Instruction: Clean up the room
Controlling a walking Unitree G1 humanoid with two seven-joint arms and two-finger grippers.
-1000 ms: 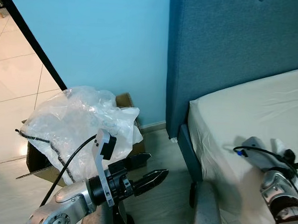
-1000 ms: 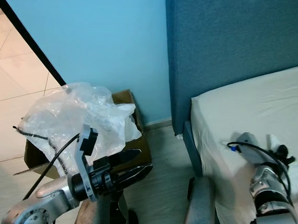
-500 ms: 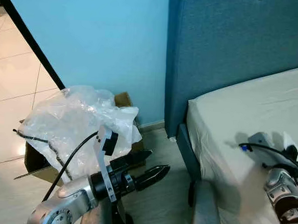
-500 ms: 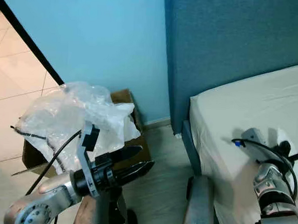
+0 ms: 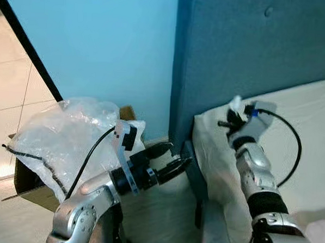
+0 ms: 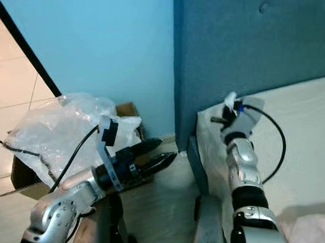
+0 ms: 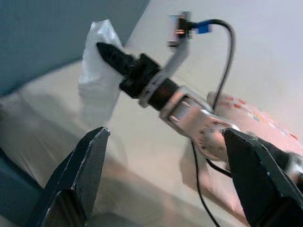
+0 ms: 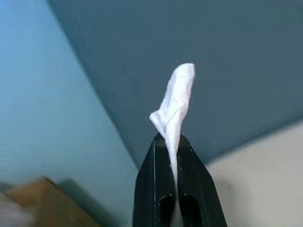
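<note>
Two grippers are showing in front of the robot. The right gripper (image 6: 226,111) is reaching out over the corner of the bed (image 5: 309,134), close to the dark blue headboard (image 5: 248,50), and its two black fingers (image 8: 156,189) are pressing together on a small piece of white tissue (image 8: 174,106). The tissue is sticking up past the fingertips, crumpled and twisted, and it is being held in the air above the pale sheet rather than lying on it. A black cable (image 5: 289,144) is looping from the right wrist down along the silver arm.

The left gripper (image 5: 168,159) is hanging lower, over the floor between the bed and a cardboard box (image 5: 26,177). Its fingers (image 7: 78,179) are standing spread apart with nothing between them, and they are pointing toward the bed corner and the right arm.

The cardboard box is sitting on the floor against the light blue wall (image 5: 101,42), just beside the headboard. A clear plastic bag (image 5: 63,138) is lining it and billowing up over its rim. A pink patterned cloth (image 7: 246,116) is lying on the bed near the right arm.
</note>
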